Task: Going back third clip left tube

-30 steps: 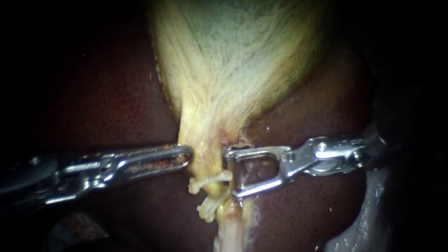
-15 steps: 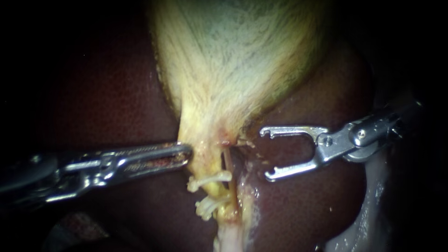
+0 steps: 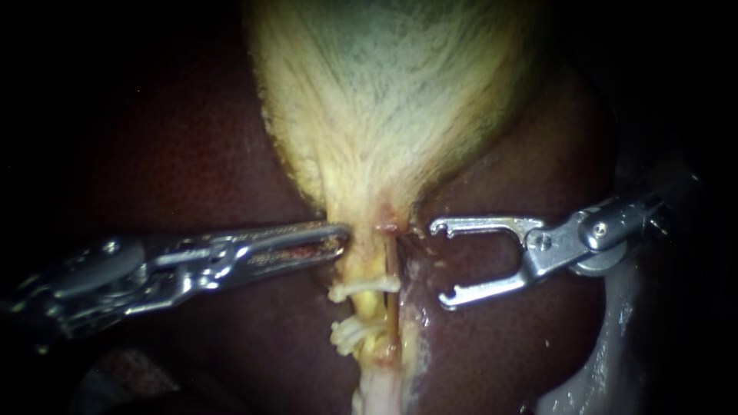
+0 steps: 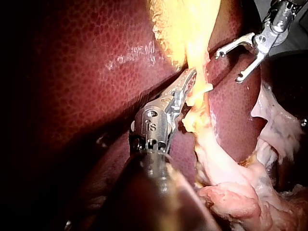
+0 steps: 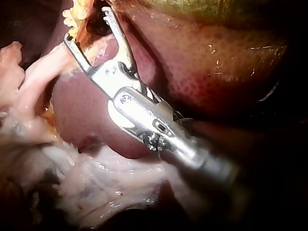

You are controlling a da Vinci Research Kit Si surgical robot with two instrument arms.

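Lying across the dark, finely pebbled liver (image 3: 169,154), the left instrument (image 3: 338,240) is a steel shaft ending in a long, slotted end effector. Its jaws are pressed together on the edge of the gallbladder (image 3: 384,100), where the pale, fibrous, streaked sac narrows to a yellow neck. Below that grip the left tube (image 3: 369,310) runs down as a waxy yellow cord. Two whitish clips cross it like small bars, one (image 3: 361,290) above the other (image 3: 350,336). Just beside it lies a thinner reddish-brown tube (image 3: 393,269). Further right, apart from both tubes, the right instrument (image 3: 440,263) has its forked end effector spread wide and empty, each slim jaw ending in a small hook.

The left wrist view shows the left instrument (image 4: 188,79) nipping the yellow tissue edge-on, with the right instrument (image 4: 228,68) open beyond it. It also shows a ragged pink-white mass (image 4: 231,197) that the endoscope barely catches. The right wrist view shows the right instrument (image 5: 86,25) gaping near crumbly yellow tissue; the clips cannot be made out there.
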